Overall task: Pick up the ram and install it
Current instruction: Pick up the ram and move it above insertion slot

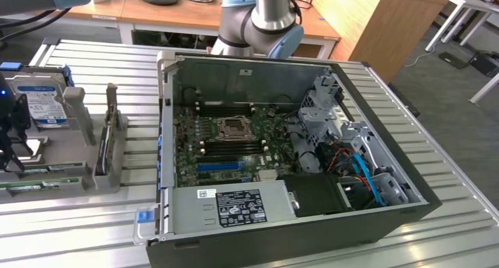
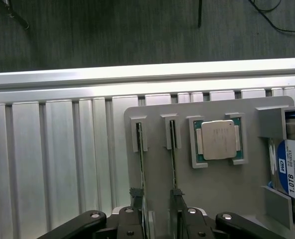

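Jaws wide open, nothing held; we hover over grey holder (image 2: 217, 184), two ram sticks (image 2: 173, 159) upright in slots.

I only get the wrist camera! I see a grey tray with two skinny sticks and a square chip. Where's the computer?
Observer: An open computer case lies on the same table, at the exterior view's right of the tray.
Operator: What's inside it?
Observer: A green motherboard with a blue slot strip.
Operator: What's behind it?
Observer: The robot arm stands up behind the case.
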You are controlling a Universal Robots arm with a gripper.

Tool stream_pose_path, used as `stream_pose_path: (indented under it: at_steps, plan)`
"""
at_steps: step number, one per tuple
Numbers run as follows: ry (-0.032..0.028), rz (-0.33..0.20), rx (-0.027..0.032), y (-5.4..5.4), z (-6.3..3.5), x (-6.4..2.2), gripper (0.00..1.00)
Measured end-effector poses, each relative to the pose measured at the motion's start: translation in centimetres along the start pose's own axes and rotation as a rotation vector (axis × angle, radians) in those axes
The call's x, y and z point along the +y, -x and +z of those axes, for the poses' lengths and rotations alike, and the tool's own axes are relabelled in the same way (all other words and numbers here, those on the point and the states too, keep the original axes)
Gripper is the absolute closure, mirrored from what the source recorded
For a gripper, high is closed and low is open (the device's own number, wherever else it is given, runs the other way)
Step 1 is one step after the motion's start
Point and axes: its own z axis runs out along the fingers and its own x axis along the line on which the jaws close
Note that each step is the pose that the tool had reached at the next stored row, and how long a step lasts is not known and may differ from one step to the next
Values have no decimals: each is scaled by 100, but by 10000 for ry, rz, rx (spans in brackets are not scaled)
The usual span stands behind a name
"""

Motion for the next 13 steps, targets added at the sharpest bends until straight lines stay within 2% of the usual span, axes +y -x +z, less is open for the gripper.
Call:
stream_pose_path:
  at_steps: [13]
  plan:
    - [0,-4,0,-4,93,1,64]
